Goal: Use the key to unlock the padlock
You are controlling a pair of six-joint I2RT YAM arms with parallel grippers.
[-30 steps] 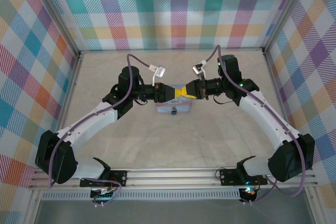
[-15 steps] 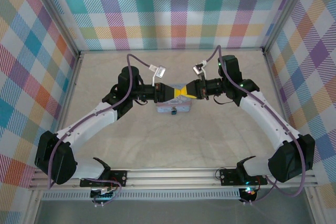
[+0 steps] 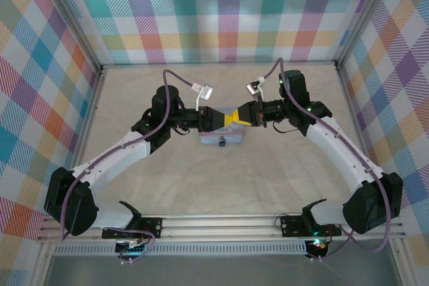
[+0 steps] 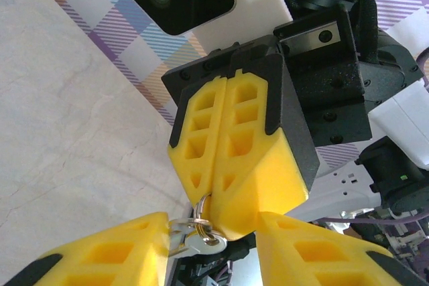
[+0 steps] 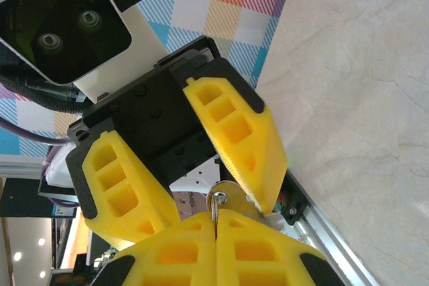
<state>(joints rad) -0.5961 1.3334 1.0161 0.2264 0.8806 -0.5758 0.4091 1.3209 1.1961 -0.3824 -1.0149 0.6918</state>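
Silvery key [image 4: 194, 240] clenched in right hand [image 4: 216, 218] tips, between spread, released fingers of left hand [image 5: 221, 207].

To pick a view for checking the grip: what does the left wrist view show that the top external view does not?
Left wrist, not top external: a key ring pinched in the shut right claw. Top external, not left wrist: the pale blue tin near the claws. Both: the left claw and right claw, tips meeting.
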